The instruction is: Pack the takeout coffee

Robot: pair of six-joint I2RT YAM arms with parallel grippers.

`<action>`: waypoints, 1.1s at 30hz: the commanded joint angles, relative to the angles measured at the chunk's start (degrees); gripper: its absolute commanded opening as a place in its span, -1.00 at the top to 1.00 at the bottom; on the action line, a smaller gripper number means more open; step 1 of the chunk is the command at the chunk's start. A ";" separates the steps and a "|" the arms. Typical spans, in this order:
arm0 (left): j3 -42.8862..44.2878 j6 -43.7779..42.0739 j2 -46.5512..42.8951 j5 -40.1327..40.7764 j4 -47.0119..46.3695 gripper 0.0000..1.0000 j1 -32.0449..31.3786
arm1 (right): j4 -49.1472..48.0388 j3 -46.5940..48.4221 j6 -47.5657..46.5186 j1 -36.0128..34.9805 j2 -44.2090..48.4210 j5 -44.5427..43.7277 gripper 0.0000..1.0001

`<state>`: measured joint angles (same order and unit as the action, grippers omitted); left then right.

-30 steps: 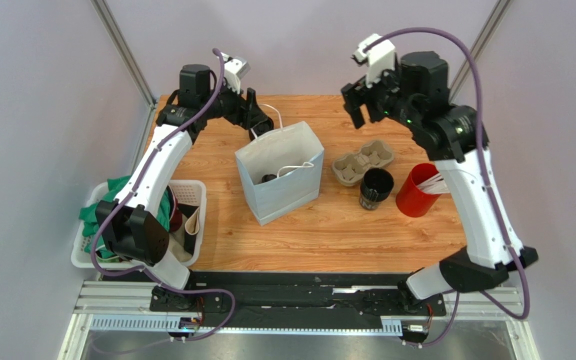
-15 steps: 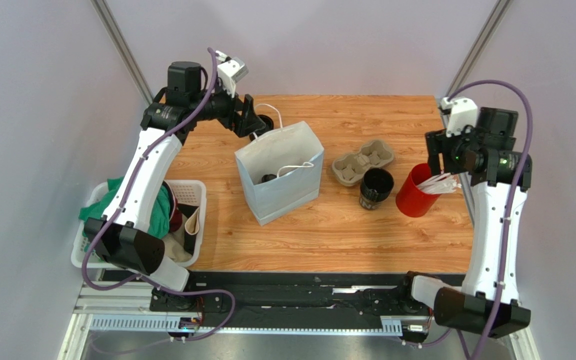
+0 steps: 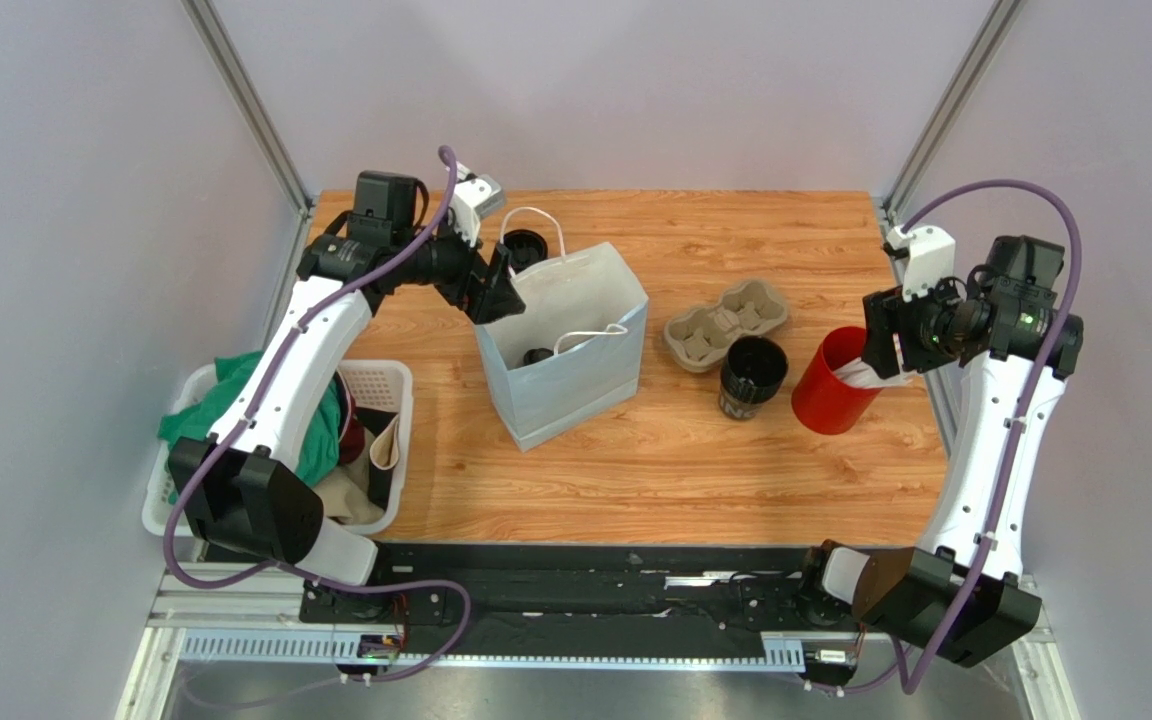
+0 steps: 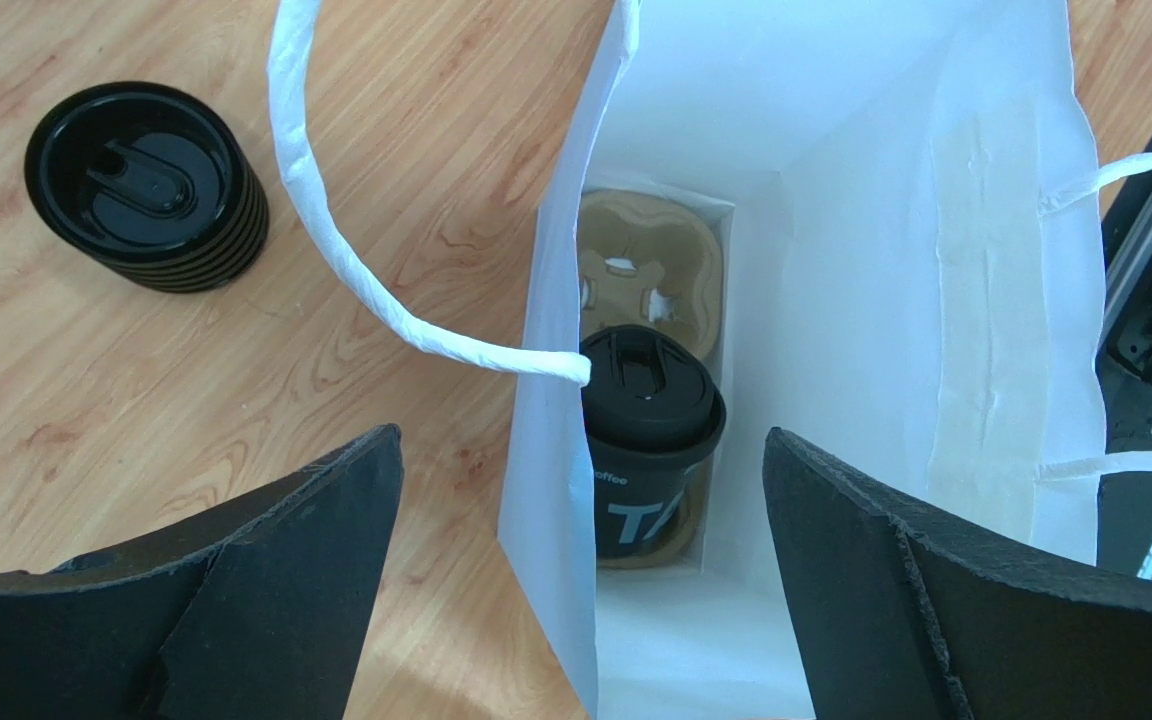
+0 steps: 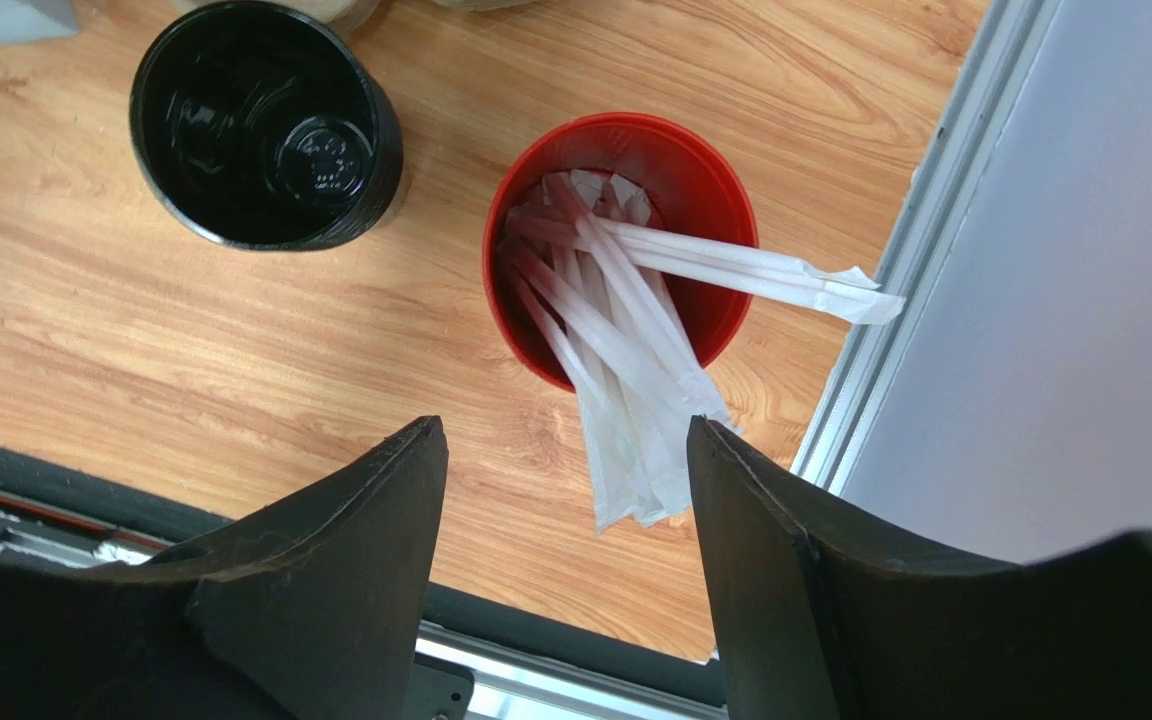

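Takeout coffee in bag, seemingly upright

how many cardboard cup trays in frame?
2. One tray sits on the table right of the paper bag; the other is at the bottom of that bag, holding a lidded black cup. More could be hidden in the basket.

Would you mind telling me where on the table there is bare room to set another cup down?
The widest bare patch is the table's near strip, in front of the paper bag. Another lies far right, behind the cardboard tray. Crowded: the tray, open black cup and red cup together, and the stack of black lids beside the left fingers.
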<state>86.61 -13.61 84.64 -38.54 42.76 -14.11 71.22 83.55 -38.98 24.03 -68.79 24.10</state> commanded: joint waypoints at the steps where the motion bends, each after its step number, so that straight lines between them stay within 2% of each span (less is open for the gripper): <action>1: 0.40 -1.42 -2.73 -1.01 -0.14 -0.96 0.13 | 0.85 -0.75 -7.16 -0.04 2.79 4.29 -0.28; 11: -0.74 -0.55 -1.15 -2.76 -0.31 -0.97 0.13 | 6.21 -3.30 -15.24 -0.04 -0.02 9.21 -0.19; 17: -0.56 -0.28 0.00 -3.29 -0.40 -0.98 0.13 | 2.61 -4.97 -13.49 -0.04 -2.31 7.46 -0.19; 26: -0.56 -0.19 1.75 -3.20 -0.57 -0.98 0.05 | -0.12 -3.22 -12.17 -0.04 -5.64 10.00 -0.21; 33: -0.48 0.07 2.81 -3.29 -0.58 -0.98 -0.22 | -5.98 -3.30 -8.32 0.05 -4.25 11.06 -0.25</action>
<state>85.95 -13.41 86.89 -40.29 43.00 -14.11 71.68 78.61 -50.37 24.03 -74.91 33.12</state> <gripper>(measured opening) 0.990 0.613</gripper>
